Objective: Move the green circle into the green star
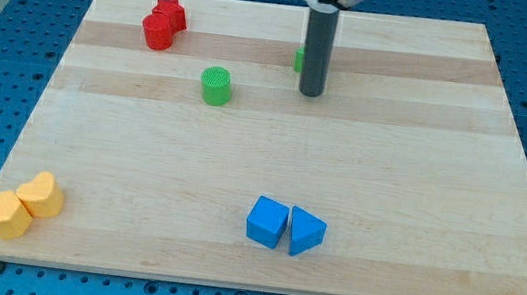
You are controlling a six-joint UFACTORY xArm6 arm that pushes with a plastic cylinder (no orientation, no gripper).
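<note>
The green circle (216, 85) is a short green cylinder on the wooden board, left of centre in the upper part of the view. The green star (297, 59) is almost wholly hidden behind my rod; only a green sliver shows at the rod's left edge. My tip (310, 94) rests on the board just below the star and to the right of the green circle, with a clear gap of bare wood between tip and circle.
A red star (170, 13) and a red cylinder (157, 31) touch at the upper left. Two yellow blocks (23, 204) sit at the bottom left corner. A blue cube (267, 220) and a blue triangle (306, 231) sit together at the bottom centre.
</note>
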